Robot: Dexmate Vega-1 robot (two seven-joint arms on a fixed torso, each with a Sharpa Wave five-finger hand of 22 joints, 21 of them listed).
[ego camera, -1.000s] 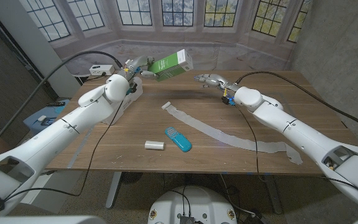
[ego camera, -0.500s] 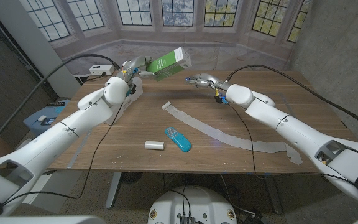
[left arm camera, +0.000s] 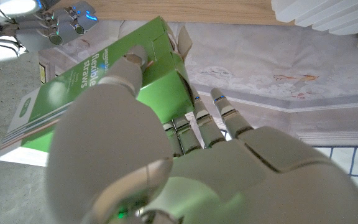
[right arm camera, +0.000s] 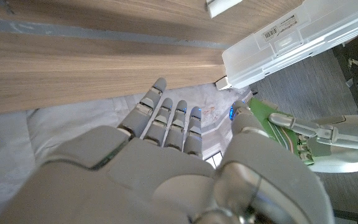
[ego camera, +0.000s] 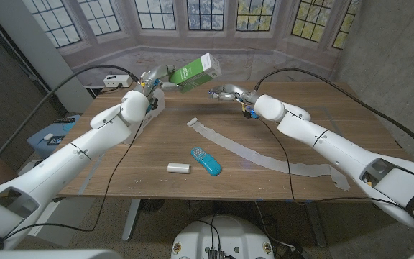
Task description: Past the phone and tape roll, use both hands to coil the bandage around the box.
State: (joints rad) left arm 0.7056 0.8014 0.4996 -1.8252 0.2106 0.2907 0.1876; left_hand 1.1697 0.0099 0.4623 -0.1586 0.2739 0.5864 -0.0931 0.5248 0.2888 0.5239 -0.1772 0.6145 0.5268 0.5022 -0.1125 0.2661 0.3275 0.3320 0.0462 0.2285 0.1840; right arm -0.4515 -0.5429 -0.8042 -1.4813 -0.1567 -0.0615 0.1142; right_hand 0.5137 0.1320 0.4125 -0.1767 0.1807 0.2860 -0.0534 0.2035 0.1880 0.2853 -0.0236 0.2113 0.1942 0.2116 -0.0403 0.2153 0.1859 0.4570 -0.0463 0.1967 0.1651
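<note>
Reaching farther toward the box than a second ago, the right hand (ego camera: 225, 93) hangs just beside it at its 3 o'clock, fingers spread, grasping nothing. Left hand (ego camera: 154, 78) grips the green-and-white cardboard box (ego camera: 196, 73) aloft over the table's far edge, long axis tilted, rising toward 2 o'clock. Long white fabric bandage (ego camera: 254, 155) lies flat on the wooden table (ego camera: 157, 144).
</note>
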